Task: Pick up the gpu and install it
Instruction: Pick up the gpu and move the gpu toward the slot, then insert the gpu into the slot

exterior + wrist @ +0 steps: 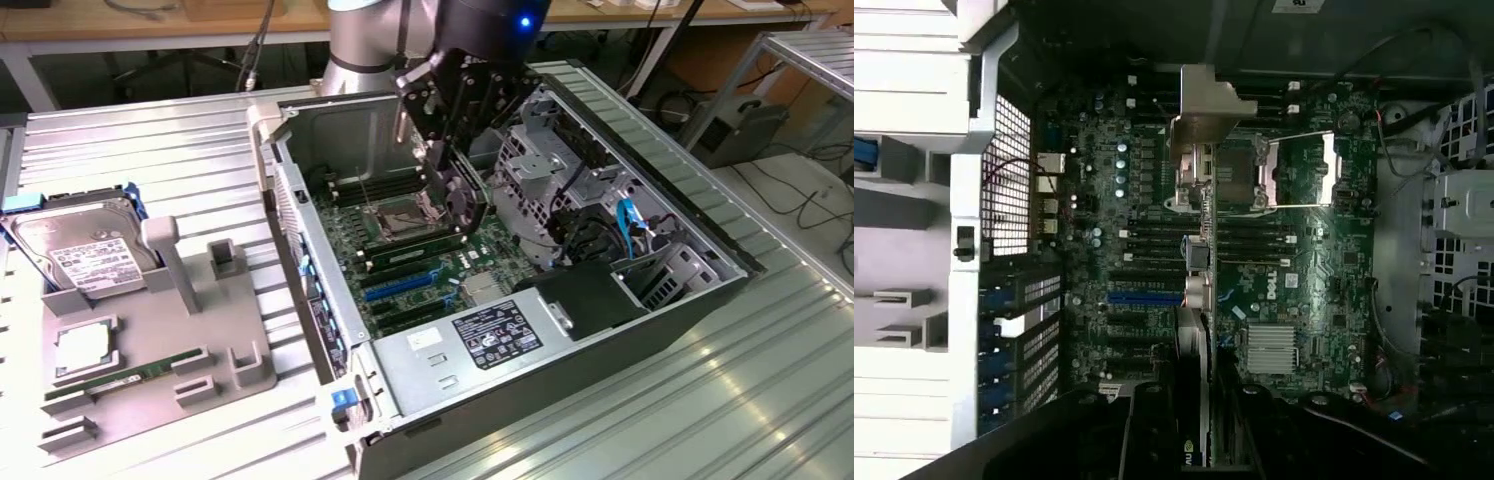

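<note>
Three parts sit in the grey holder tray [200, 330]: memory stick [127, 378], processor [83, 348], hard drive [83, 250]. Beside it, an open computer case [534, 360] holds the motherboard [400, 262]. Both rest on a ribbed metal table [747, 400]; wooden benches [174, 25] stand behind. Inside the case, the gripper [457, 200] clamps its fingers on the gpu [1194, 300], held edge-on above the motherboard. Its long axis lies crosswise to the blue slot [1144, 297], with the pale bracket [1206, 110] leading.

Motherboard [1334, 300] bears what looks like "DELL"; nothing else legible.

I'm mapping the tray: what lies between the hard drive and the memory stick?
A square silver chip sits between the hard drive and the memory stick, seen in the exterior view.
</note>
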